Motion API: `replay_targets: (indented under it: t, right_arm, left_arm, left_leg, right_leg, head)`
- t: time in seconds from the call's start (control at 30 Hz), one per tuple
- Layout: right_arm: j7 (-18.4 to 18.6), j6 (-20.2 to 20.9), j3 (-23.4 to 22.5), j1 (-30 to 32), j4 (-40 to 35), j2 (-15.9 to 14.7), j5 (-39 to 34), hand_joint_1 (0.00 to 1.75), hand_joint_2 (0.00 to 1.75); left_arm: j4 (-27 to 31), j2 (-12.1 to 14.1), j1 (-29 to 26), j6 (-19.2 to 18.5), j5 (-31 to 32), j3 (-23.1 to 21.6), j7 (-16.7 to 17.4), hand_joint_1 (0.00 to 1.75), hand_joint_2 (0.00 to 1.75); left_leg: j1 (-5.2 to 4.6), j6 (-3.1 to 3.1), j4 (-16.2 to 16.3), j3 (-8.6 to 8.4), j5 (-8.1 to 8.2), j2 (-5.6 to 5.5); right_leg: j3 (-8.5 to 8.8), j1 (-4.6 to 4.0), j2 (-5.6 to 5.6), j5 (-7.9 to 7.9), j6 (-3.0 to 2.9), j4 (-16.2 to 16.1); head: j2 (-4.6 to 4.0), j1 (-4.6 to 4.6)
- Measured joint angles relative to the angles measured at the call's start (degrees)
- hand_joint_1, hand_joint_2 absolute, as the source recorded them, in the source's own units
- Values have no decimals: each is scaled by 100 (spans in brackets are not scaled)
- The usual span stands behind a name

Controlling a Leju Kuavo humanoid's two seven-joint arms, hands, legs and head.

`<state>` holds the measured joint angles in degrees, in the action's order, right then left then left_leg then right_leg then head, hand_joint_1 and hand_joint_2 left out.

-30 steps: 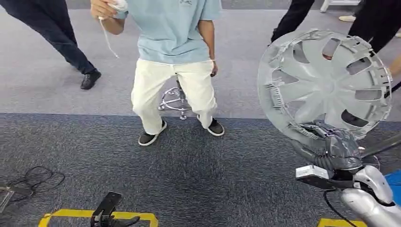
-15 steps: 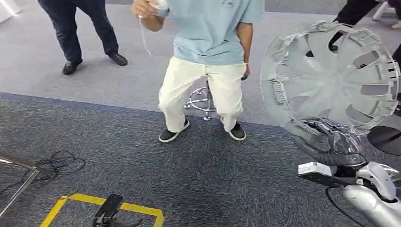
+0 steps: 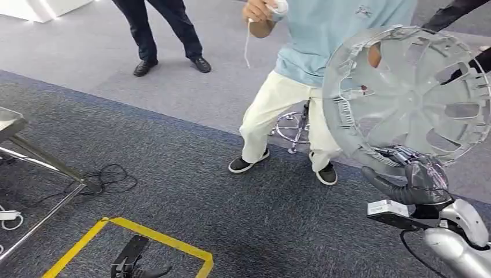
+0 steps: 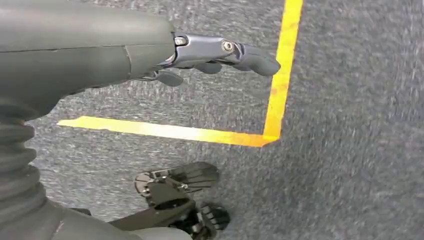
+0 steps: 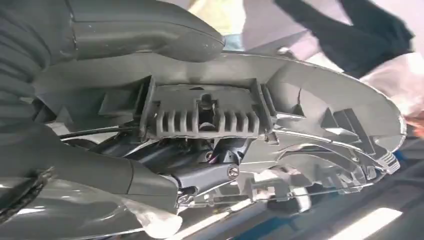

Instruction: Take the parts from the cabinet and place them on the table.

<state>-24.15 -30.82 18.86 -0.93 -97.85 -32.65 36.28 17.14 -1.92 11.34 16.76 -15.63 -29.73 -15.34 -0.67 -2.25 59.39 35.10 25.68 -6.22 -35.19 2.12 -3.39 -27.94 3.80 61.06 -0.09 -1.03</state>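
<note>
My right hand grips the lower rim of one round grey plastic wheel cover, held upright above the hand with its ribbed back toward me. In the right wrist view the thumb lies over the rim edge and the darker fingers curl under a toothed clip of the cover. Grip looks firm; cover tilts slightly away.

My left hand hangs low at my side, holding nothing, fingers loosely extended over dark grey carpet. Beneath it, one corner of a yellow tape line on the floor.

Beyond the cover: one person in a light blue shirt and cream trousers, partly hidden behind the part, holding a small white device. Behind that person, one chrome stool base. Far out past the left hand, a second person in dark trousers. Off to that same side, a metal frame leg and a loose black cable.

Progress, as I judge it: one part is out of the cabinet and in hand. Placement on the table remains. Whether further parts wait in the cabinet, I cannot tell.
</note>
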Motion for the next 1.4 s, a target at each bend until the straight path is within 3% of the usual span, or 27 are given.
replay_targets:
  t: [0.13,0.17,0.2,0.23,0.27,0.3,0.37,0.43,0.5,0.53,0.57,0.67,0.7,0.77,0.83,0.87,0.93,1.0,1.03,1.07,1.1,1.17,1.2,1.23,1.27,1.33,1.4]
  right_arm:
    - [-2,0,0,0,2,0,0,175,175]
    - [-9,0,11,10,0,0,2,175,175]
    - [-4,-2,9,-3,-15,-11,2,175,175]
    - [4,-2,4,-6,-17,-15,2,175,175]
    - [4,-2,2,2,-17,-17,4,175,175]
    - [4,-2,0,0,-17,-17,4,175,175]
    - [4,-2,0,2,-17,-17,4,175,175]
    - [4,-2,2,1,-17,-17,4,175,175]
    - [7,-2,0,-3,-17,-17,2,175,175]
    - [4,-2,2,0,-15,-15,4,175,175]
    - [-2,-2,7,-3,-15,-17,4,175,175]
    - [-4,-2,7,-12,-17,-17,4,175,175]
    - [9,-2,-7,-1,-29,-17,0,175,175]
    - [7,-2,-7,-4,-31,-22,-2,175,175]
    - [-7,-2,-2,9,-31,-26,4,175,175]
    - [-7,-2,0,7,-31,-26,4,175,175]
    - [-4,-2,0,7,-31,-26,2,175,175]
    - [0,-2,-2,4,-31,-26,0,175,175]
    - [-2,-2,0,5,-26,-24,0,175,175]
    - [-11,-2,7,4,-33,-26,2,175,175]
    - [-9,0,7,6,-33,-33,7,175,175]
    - [18,9,2,-3,-35,-33,-13,175,175]
    - [37,13,2,8,-35,-33,-20,175,175]
    - [48,13,-9,29,-35,-37,-26,175,175]
    - [44,9,-18,71,-39,-35,-28,175,175]
    - [15,2,-42,143,-44,-35,-17,175,175]
    - [7,0,-48,193,-48,-35,-13,175,175]
  left_arm:
    - [0,2,1,0,0,0,0,0,175]
    - [0,9,22,0,0,-2,2,0,175]
    - [0,15,-27,2,0,-2,4,0,175]
    - [0,31,-37,4,0,-2,4,0,175]
    - [0,28,-14,4,0,-2,4,0,175]
    - [0,24,-8,4,0,-2,4,0,175]
    - [0,17,-23,4,0,-2,4,0,175]
    - [0,17,-33,4,0,-2,4,0,175]
    - [0,22,-29,4,0,-2,4,0,175]
    - [0,44,-20,4,0,-2,4,0,175]
    - [0,33,-4,4,0,-4,4,0,175]
    - [0,39,-17,9,0,-2,4,0,175]
    - [0,35,-32,7,0,-4,4,0,175]
    - [0,35,12,9,-2,-2,0,0,175]
    - [0,13,24,7,0,-2,0,0,175]
    - [0,9,16,7,0,-2,0,0,175]
    - [0,-2,-6,0,0,-2,0,0,175]
    - [0,-9,-3,0,0,-2,0,0,175]
    - [0,-7,-1,0,0,-2,0,0,175]
    - [0,0,16,0,0,-2,4,0,175]
    - [0,0,8,2,0,-2,4,0,175]
    - [0,4,-37,9,0,-2,35,0,175]
    - [0,53,-40,20,-2,0,59,0,175]
    - [0,15,-37,24,0,-2,66,0,175]
    - [0,31,-14,28,0,-2,85,0,175]
    - [0,22,-7,37,2,-2,101,0,175]
    - [0,20,-33,44,4,-2,105,0,175]
  left_leg:
    - [-1,4,-1,3,2,-9]
    - [-20,33,89,65,24,-85]
    - [10,91,45,110,-28,-248]
    - [-41,183,359,248,198,341]
    - [-24,210,786,457,419,503]
    - [-2,220,1265,687,622,564]
    - [10,224,1901,1017,776,580]
    - [2,181,1450,814,381,593]
    - [-65,46,437,319,-130,772]
    - [-152,-58,231,188,-82,1108]
    - [-199,-103,116,167,-68,1146]
    - [-207,-121,3,150,-41,920]
    - [-109,-113,-116,40,-86,849]
    - [-90,-146,-143,5,-99,701]
    - [-79,-163,-138,0,-86,542]
    - [-79,-162,-131,-3,-78,460]
    - [-59,-131,-114,-41,-44,299]
    - [-26,-73,-49,-86,22,158]
    - [-32,-34,-22,-74,57,104]
    - [-47,-11,63,-17,74,46]
    - [-40,12,28,11,44,-3]
    - [-29,53,8,15,20,-92]
    - [-51,81,40,28,68,-69]
    - [-80,136,166,77,162,255]
    - [-63,182,490,237,345,447]
    - [-9,226,1423,704,738,572]
    - [11,241,1809,921,752,579]
  right_leg:
    - [9,3,-43,-30,3,8]
    - [121,16,-153,-90,-24,-153]
    - [105,-36,14,-96,-122,-94]
    - [164,-25,226,-97,-242,-136]
    - [175,-42,307,-109,-260,-135]
    - [185,-55,382,-124,-275,-135]
    - [215,-72,534,-161,-289,-135]
    - [286,-97,692,-210,-288,-135]
    - [392,-123,832,-278,-283,-145]
    - [404,-116,895,-305,-269,-161]
    - [409,-152,944,-320,-227,-155]
    - [498,-169,1207,-351,-156,-238]
    - [477,-135,1120,-423,-129,-228]
    - [233,-136,488,-680,-116,348]
    - [-312,-133,348,-1015,-82,1267]
    - [-528,-134,349,-1034,-75,1543]
    - [-516,-124,347,-580,-56,1190]
    - [-108,-72,282,82,-18,147]
    - [-6,-54,133,-7,2,-15]
    - [110,-49,76,-45,-50,-178]
    - [85,-71,121,-44,-122,-126]
    - [93,-90,195,-48,-171,-120]
    - [122,-37,278,-40,-210,-165]
    - [154,-47,327,-49,-259,-178]
    - [168,-54,405,-63,-295,-181]
    - [186,-75,550,-95,-329,-180]
    - [218,-85,682,-127,-332,-178]
  head:
    - [0,0]
    - [0,-31]
    - [2,-24]
    - [2,42]
    - [2,33]
    - [2,35]
    - [2,37]
    - [2,40]
    - [2,39]
    - [2,20]
    - [2,35]
    - [2,33]
    - [2,13]
    - [0,-9]
    - [0,-35]
    - [0,-31]
    - [0,-33]
    - [0,-35]
    - [0,-28]
    - [0,-48]
    - [2,-53]
    - [2,-48]
    - [2,-55]
    - [2,-22]
    - [2,42]
    - [2,31]
    - [2,31]
